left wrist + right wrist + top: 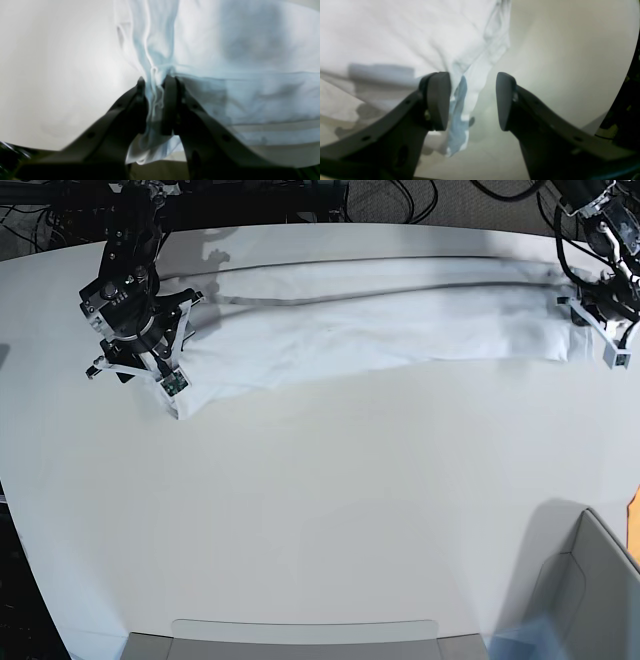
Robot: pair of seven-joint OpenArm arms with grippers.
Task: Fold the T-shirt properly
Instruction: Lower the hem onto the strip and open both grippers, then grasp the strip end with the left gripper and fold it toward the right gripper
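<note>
The white T-shirt (380, 320) lies stretched in a long, wrinkled band across the far part of the white table (320, 510). My left gripper (155, 82) is shut on a bunched fold of the T-shirt (225, 37); in the base view it (592, 328) holds the band's right end. My right gripper (472, 100) is open at the band's left end (168, 380). A hanging edge of the T-shirt (460, 100) lies against the inner face of one of its fingers (438, 100); the other finger (503, 100) touches nothing.
A grey bin (590, 580) stands at the front right corner and a flat grey tray (300, 635) at the front edge. Dark cables and frame parts (300, 195) run behind the table's far edge.
</note>
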